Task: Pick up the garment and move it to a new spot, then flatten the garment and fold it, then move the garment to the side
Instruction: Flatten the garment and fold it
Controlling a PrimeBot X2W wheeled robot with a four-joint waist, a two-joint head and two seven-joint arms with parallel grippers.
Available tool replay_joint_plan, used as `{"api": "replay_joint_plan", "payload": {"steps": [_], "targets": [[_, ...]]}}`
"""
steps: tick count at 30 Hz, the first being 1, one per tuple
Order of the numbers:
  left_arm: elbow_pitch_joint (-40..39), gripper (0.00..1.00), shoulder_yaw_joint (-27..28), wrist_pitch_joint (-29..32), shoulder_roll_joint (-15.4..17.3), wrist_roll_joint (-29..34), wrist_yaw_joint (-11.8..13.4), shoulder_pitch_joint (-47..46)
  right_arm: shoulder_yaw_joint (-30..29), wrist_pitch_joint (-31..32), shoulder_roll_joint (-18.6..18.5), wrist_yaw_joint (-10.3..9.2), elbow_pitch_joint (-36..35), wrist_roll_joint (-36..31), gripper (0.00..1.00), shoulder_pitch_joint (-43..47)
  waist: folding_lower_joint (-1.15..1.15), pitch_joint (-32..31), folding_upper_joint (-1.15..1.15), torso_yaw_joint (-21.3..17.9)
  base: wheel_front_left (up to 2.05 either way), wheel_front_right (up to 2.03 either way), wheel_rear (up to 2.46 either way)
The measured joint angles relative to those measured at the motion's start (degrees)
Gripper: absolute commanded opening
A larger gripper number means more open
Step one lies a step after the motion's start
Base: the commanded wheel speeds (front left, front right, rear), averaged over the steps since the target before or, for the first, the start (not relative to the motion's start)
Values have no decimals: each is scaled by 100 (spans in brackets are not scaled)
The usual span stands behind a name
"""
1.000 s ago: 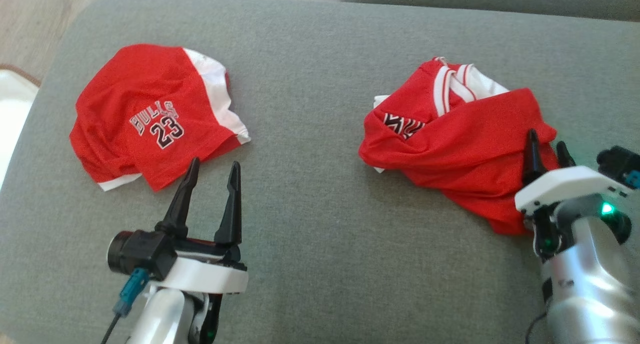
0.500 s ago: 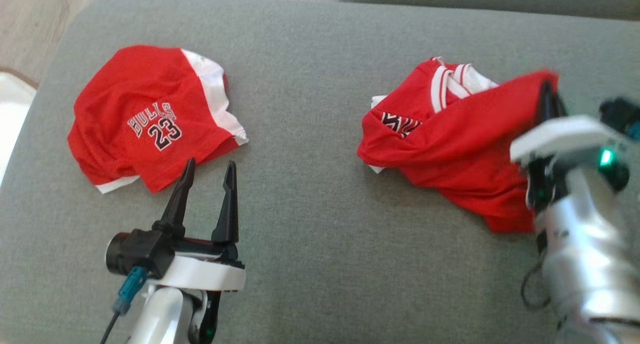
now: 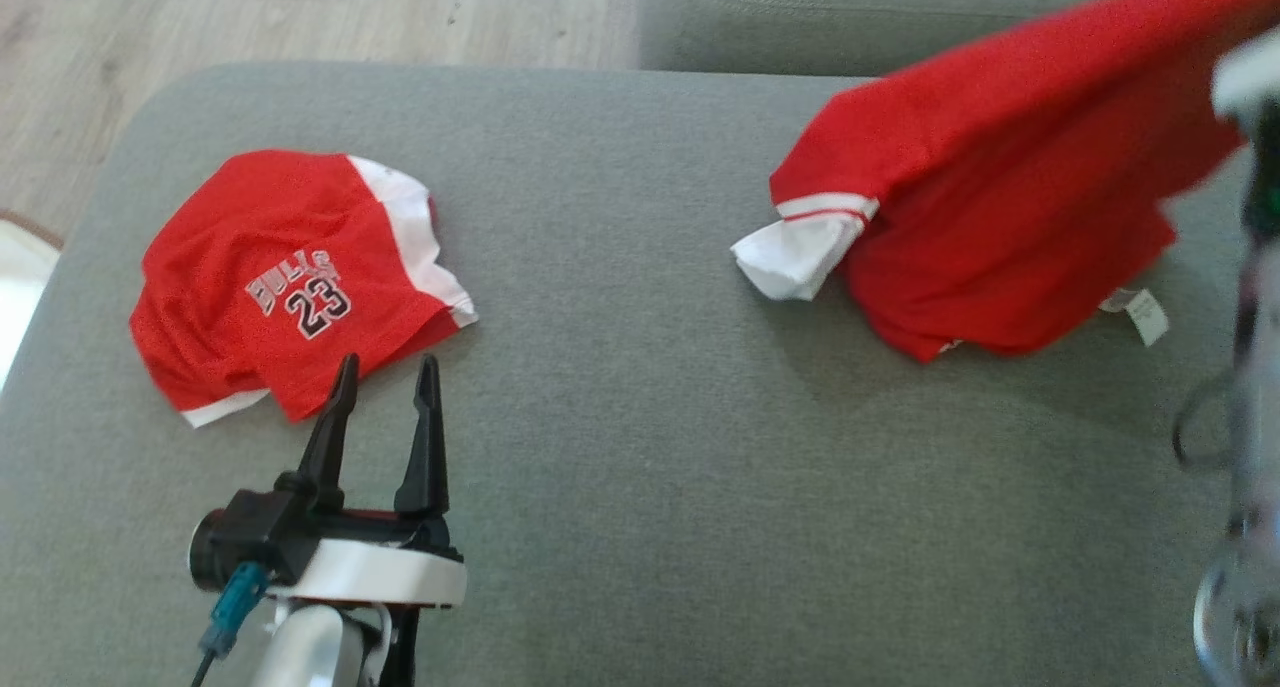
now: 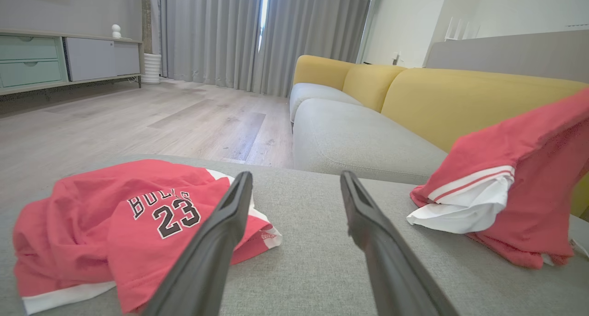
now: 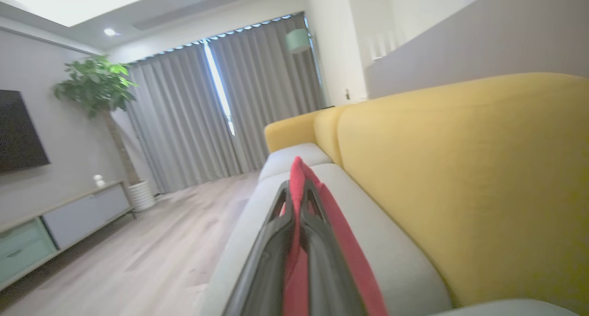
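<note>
head view: the only writing that can be read is on the red shorts (image 3: pixel 290 287) lying crumpled at the left of the grey cushion (image 3: pixel 640 437), "bulls" arched over "23" in dark letters edged white. a small white tag (image 3: pixel 1145 315) hangs from the garment (image 3: pixel 1000 187); its print is too small to read.

the garment, a red jersey with white, red-striped trim (image 3: pixel 800 252), is held up at the far right of the cushion, well apart from the shorts. in the left wrist view its lower folds seem to rest on the cushion. the right gripper (image 5: pixel 297 187) has its fingers pressed together, pinching a red fold of the garment. the left gripper (image 3: pixel 388 362) stands spread, holding nothing, with its tips just beside the near edge of the shorts.

the cushion is a flat seat in woven grey cloth. beyond it runs a sofa with a grey seat (image 4: pixel 359 141) and yellow backs (image 5: pixel 460 169). the floor (image 3: pixel 300 17) is pale wood planks. grey curtains (image 4: pixel 221 31) hang full length with a slit of daylight between them, and a dark screen (image 5: pixel 20 132) is on the wall.

a low sideboard (image 4: pixel 46 58) has green drawers and grey doors, all closed, so i cannot tell what they hold. a small white figure (image 4: pixel 116 31) stands on top of it. a ribbed white pot (image 5: pixel 140 194) holds a leafy plant (image 5: pixel 96 86).
</note>
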Motion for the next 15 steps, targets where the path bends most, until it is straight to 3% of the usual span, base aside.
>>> {"api": "replay_joint_plan", "payload": {"steps": [8, 13, 14, 15], "targets": [[21, 100, 52, 0, 0, 30, -36, 63, -1560, 104, 219, 0, -901, -831, 0, 2206, 0, -90, 0, -337, 0, 0, 0], [24, 100, 36, 0, -1, 59, -51, 70, -2551, 316, 549, 0, -1514, -1341, 0, 2710, 0, -107, 0, -567, 0, 0, 0], [25, 100, 37, 0, -1, 59, -52, 70, -2636, 428, 586, 0, -1566, -1433, 54, 2736, 0, -111, 0, -604, 0, 0, 0], [25, 100, 37, 0, -1, 59, -66, 70, -2702, 495, 625, 0, -1623, -1549, 100, 2768, 0, -114, 0, -643, 0, 0, 0]]}}
